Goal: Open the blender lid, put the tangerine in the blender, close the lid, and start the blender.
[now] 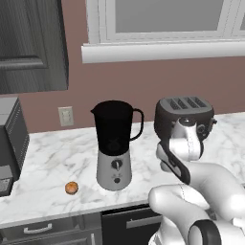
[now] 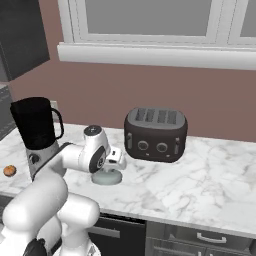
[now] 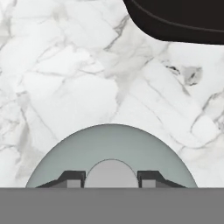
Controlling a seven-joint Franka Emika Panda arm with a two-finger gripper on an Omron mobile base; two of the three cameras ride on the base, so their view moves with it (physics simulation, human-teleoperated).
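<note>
**Lid held above the table, end effector closed on its knob**

The blender (image 1: 114,146) stands on the marble table (image 1: 57,158) with its black jar uncovered at the top, spout turned away from the toaster (image 1: 184,117) and loop handle turned toward it. The blender lid (image 2: 107,177) hangs from the end effector above the table, in front of the toaster, dome side up.

The end effector (image 3: 111,183) is down on the lid. In the hand view its two dark fingertips (image 3: 72,178) sit on either side of the lid's small pale knob (image 3: 111,173), closed against it, so the lid is gripped by the knob while it is held above the table. The toaster's dark body fills the far corner of that view, close beyond the lid.

The tangerine (image 1: 72,187) sits on the table on the side of the blender away from the toaster, near the front edge and just apart from the blender's silver base. It shows at the edge of the right base view as well.
</note>
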